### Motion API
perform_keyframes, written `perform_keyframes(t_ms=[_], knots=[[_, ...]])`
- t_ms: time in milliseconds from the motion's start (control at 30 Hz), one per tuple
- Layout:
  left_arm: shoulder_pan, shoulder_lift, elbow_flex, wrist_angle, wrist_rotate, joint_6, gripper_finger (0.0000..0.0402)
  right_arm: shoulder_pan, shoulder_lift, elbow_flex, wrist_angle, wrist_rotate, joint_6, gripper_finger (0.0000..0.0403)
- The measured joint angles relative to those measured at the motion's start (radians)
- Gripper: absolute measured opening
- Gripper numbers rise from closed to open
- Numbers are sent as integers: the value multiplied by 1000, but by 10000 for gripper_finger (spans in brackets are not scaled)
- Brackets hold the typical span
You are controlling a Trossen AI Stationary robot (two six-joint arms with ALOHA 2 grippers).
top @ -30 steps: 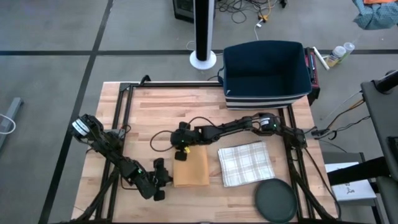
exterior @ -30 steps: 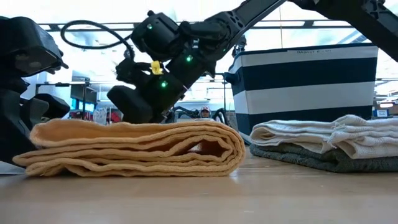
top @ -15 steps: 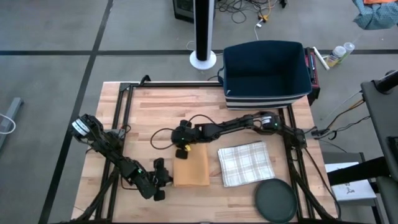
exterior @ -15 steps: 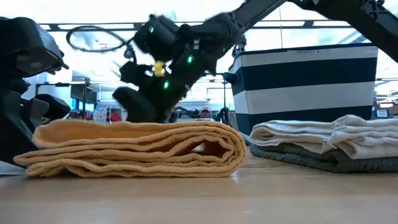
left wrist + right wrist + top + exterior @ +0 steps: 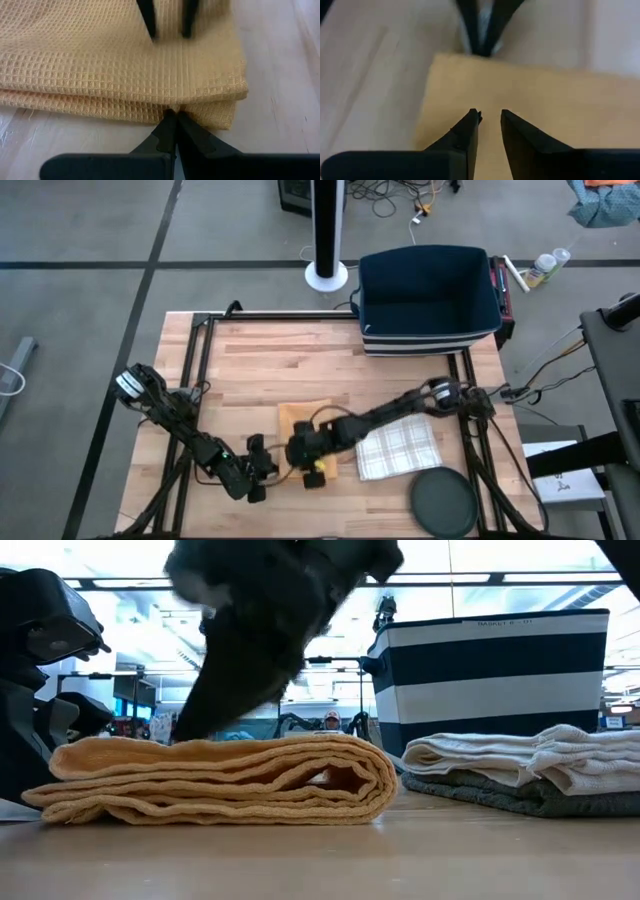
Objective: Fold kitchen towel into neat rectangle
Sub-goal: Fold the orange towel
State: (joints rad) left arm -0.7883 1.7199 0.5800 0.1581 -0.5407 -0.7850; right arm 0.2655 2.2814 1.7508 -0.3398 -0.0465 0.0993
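A light wooden table [image 5: 260,355] (butcher-block planks, framed by black rails) is seen from above. A folded yellow towel [image 5: 300,425] is laid near its front edge. Just beside it, a folded checked towel [image 5: 400,442] is laid, and a dark round disc [image 5: 443,503] is placed at the front corner.

Arms: we see two slim, dark, jointed arms, matte black all over.
Left arm base: we note a rounded joint with a pale grey ring at its end.
Left tool [image 5: 262,470]: we see two black tapering fingers [image 5: 167,131] on a flat black crossbar.
Right tool [image 5: 310,473]: we see two black pointed fingers [image 5: 468,129] on a black bar, with a small yellow tag on the wrist.
Cables: we see thin black cable looping beside the right wrist.
Right arm shoulder: we note a pale grey ring around the joint.
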Motion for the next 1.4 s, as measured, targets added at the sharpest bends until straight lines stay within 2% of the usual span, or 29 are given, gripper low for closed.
perform_keyframes(t_ms=[133,400,667,833,1000,1100,1233,1400], knots=[[0,0,0,0,0,4,2,5,34,7,98,6,47,99],[0,0,0,0,1,9,1,-17,71,31,170,46,57,117],[0,0,-1,0,2,9,1,-22,98,72,171,49,33,126],[0,0,-1,0,2,9,3,5,50,135,4,47,-36,125],[0,0,-1,0,2,8,1,46,38,193,-140,45,-31,135],[0,0,-1,0,2,6,1,63,53,191,-119,54,-31,139],[0,0,-1,0,2,0,5,64,73,191,-103,126,14,134],[0,0,-1,-1,2,-4,4,64,106,190,-61,117,16,116]])
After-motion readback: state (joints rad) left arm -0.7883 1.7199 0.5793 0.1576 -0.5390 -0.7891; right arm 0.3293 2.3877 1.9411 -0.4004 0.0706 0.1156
